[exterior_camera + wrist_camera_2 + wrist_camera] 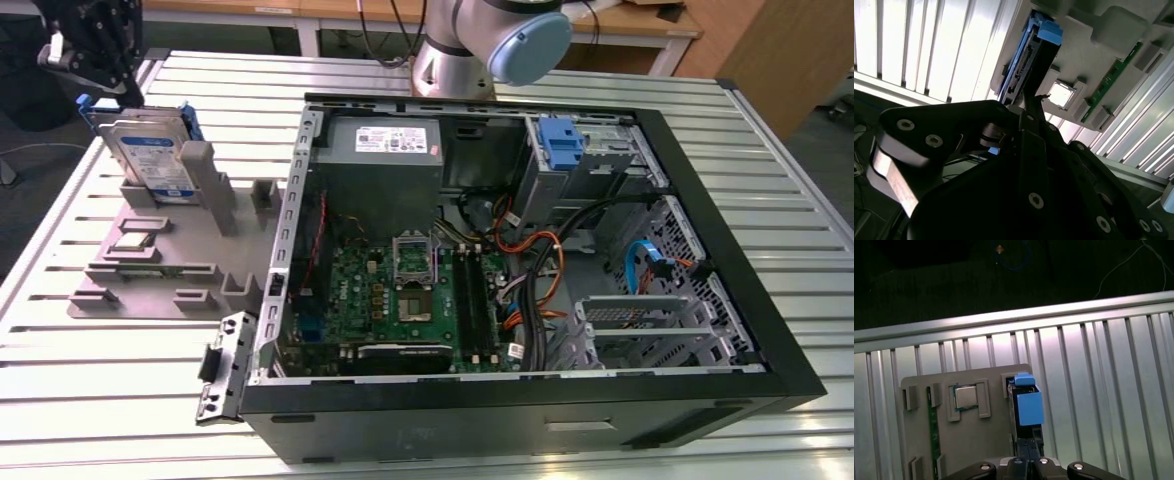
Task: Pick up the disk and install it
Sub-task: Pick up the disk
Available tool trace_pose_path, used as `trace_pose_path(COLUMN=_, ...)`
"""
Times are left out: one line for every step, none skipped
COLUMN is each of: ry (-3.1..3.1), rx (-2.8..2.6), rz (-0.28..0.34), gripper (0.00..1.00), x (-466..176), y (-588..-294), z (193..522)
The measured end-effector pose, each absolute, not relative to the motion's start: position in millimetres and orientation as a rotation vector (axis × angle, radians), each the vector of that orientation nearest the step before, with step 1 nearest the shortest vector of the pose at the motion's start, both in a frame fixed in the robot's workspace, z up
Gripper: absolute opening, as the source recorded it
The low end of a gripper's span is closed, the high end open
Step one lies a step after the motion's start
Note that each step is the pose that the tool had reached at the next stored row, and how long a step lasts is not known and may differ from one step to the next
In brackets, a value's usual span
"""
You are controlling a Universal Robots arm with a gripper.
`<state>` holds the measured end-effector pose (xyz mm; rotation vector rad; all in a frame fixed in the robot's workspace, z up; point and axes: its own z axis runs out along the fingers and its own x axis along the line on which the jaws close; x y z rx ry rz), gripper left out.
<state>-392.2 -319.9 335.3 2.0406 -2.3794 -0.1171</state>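
Upper left of the exterior view: silver disk (144, 150), white-and-blue label, blue carrier; grey holder (147, 295); ribbed silver desk (107, 400); black computer case (534, 412); green motherboard (380, 290)

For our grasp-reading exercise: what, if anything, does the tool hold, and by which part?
Cannot be told: the tool is at the blue upper edge of the upright disk.

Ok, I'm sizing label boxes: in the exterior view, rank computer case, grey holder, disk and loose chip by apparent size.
Largest to smallest:
computer case
grey holder
disk
chip
None look close.
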Motion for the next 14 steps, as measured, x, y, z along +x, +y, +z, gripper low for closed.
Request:
trace_pose_path(ry=-2.381, rx=2.044, rz=-0.124, gripper=0.11, x=-392.2, y=-319.9, z=335.1)
trace_pose_path(ry=-2.382, rx=2.046, rz=-0.127, gripper=0.11, x=-392.1, y=-319.8, z=335.1)
trace_pose_path(ry=-2.383, rx=2.047, rz=-0.131, gripper=0.11, x=-392.1, y=-319.8, z=335.1)
trace_pose_path(ry=-2.386, rx=2.052, rz=-0.142, gripper=0.11, x=-392.2, y=-319.8, z=334.9)
trace_pose_path(ry=-2.387, rx=2.055, rz=-0.148, gripper=0.11, x=-392.2, y=-319.8, z=334.9)
trace_pose_path(ry=-2.387, rx=2.055, rz=-0.148, gripper=0.11, x=-392.2, y=-319.7, z=334.9)
trace_pose_path(ry=-2.387, rx=2.055, rz=-0.148, gripper=0.11, x=-392.1, y=-319.7, z=334.9)
trace_pose_path(ry=-2.387, rx=2.055, rz=-0.147, gripper=0.11, x=-392.1, y=-319.8, z=334.9)
trace_pose_path(ry=-2.387, rx=2.055, rz=-0.147, gripper=0.11, x=-392.1, y=-319.8, z=334.7)
trace_pose_path(ry=-2.386, rx=2.055, rz=-0.146, gripper=0.11, x=-392.1, y=-319.8, z=334.4)
trace_pose_path(ry=-2.386, rx=2.055, rz=-0.146, gripper=0.11, x=-392.1, y=-319.8, z=334.2)
trace_pose_path(ry=-2.386, rx=2.054, rz=-0.144, gripper=0.11, x=-392.1, y=-319.8, z=334.0)
trace_pose_path(ry=-2.385, rx=2.054, rz=-0.143, gripper=0.11, x=-392.1, y=-319.8, z=333.9)
trace_pose_path(ry=-2.385, rx=2.053, rz=-0.142, gripper=0.11, x=-392.2, y=-319.8, z=333.8)
